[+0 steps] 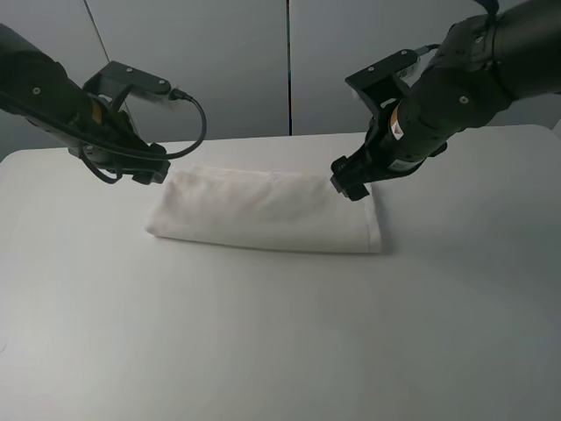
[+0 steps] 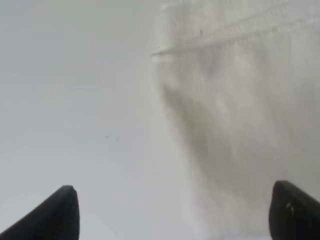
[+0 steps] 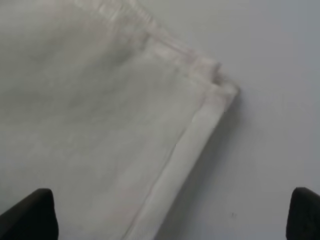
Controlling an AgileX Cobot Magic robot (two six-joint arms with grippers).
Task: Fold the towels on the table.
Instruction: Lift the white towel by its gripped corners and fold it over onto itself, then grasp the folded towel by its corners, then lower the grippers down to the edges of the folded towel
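The white towel (image 1: pixel 263 210) lies folded into a long band across the middle of the table (image 1: pixel 280 351). My left gripper (image 1: pixel 158 171) hovers at the towel's far left corner, and the left wrist view shows it open (image 2: pixel 175 220), its fingers wide apart over the towel's hemmed edge (image 2: pixel 240 125) and bare table (image 2: pixel 65 100). At the towel's far right corner is my right gripper (image 1: pixel 351 186). It is also open (image 3: pixel 167 220), standing well above the folded corner (image 3: pixel 100 125) with nothing held.
A grey panelled wall (image 1: pixel 228 61) with a dark vertical seam stands behind the table's far edge. The table's rounded left corner (image 1: pixel 13 158) shows at the far left. White tabletop (image 3: pixel 280 100) surrounds the towel on all sides.
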